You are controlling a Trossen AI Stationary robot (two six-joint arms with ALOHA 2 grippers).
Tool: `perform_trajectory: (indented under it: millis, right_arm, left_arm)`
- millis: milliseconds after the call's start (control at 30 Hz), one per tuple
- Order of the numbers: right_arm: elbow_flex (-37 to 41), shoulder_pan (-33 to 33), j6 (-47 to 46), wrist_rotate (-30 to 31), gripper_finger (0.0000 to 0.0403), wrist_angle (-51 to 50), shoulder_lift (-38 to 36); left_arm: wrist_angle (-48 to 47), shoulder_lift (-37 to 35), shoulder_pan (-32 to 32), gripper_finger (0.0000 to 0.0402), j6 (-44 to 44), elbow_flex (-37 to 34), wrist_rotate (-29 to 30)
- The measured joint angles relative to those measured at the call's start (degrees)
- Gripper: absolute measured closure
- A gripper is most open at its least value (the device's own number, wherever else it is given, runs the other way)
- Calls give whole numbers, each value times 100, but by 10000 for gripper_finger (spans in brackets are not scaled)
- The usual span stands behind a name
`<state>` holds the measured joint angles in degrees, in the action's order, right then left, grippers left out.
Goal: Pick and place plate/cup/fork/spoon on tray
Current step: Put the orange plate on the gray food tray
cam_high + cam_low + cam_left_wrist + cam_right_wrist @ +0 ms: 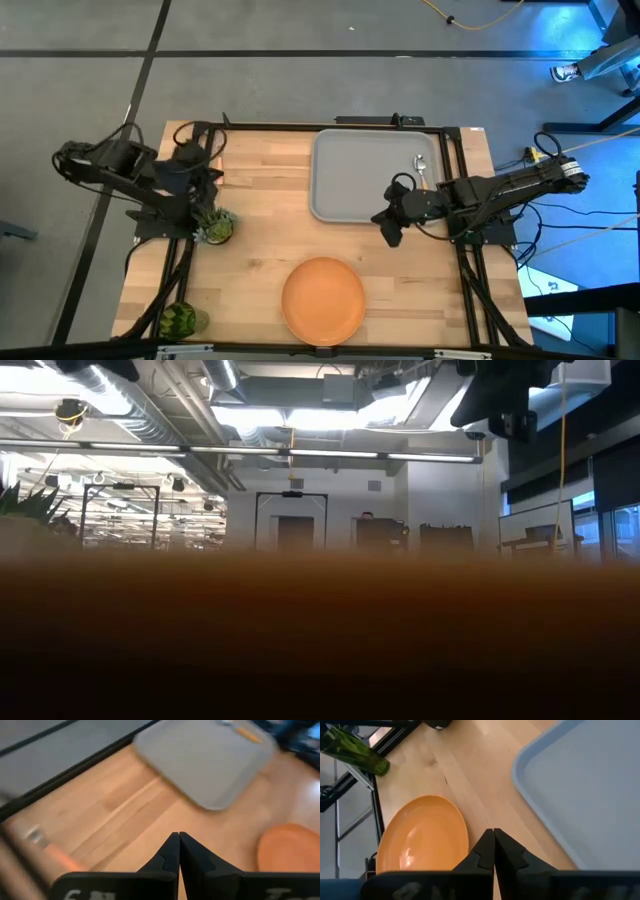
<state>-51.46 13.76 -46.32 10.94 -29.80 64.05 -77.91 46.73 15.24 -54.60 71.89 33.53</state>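
The right gripper is hovering just off the tray's near corner, fingers pressed fully together and holding nothing, facing the plate, which is lying flat on the table near the front edge, apart from the tray. The plate looks like the next piece to fetch; to do it well the fingers should be opening before descending and pinching the rim (a round plate has no long axis, so any rim point serves). One slim utensil with an orange handle is already lying by the tray's far right corner, its long axis running across the tray's short side. The left gripper, equally shut and empty, is moving well left of the tray.
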Motion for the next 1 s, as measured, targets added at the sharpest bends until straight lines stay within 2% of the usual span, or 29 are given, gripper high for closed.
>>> perform_trajectory:
  millis: [133, 233, 333, 433, 667, 867, 1000]
  right_arm:
    - [0, 0, 172, 0, 400, 0, 0]
    - [0, 0, 314, 2, 400, -1, 0]
    - [0, -2, 467, 2, 400, -2, -2]
    - [0, -7, 636, 2, 400, -2, -2]
    - [0, -7, 929, -5, 400, -9, -2]
    - [0, -9, 909, -158, 399, -36, -2]
    - [0, -64, 916, -530, 384, -114, -2]
  left_arm:
    - [-1168, 543, -450, 401, -863, 946, -5]
    - [-1140, 757, -933, 401, -1044, 1343, -26]
    - [-1187, 806, -1511, 401, -1161, 1644, -310]
    - [-1217, 825, -2090, 401, -1104, 1712, -345]
    - [-1212, 842, -3170, 401, -261, 1591, -755]
    - [-1206, 845, -3335, 401, 119, 1551, -761]
    - [-1206, 825, -3335, 401, 122, 1549, -759]
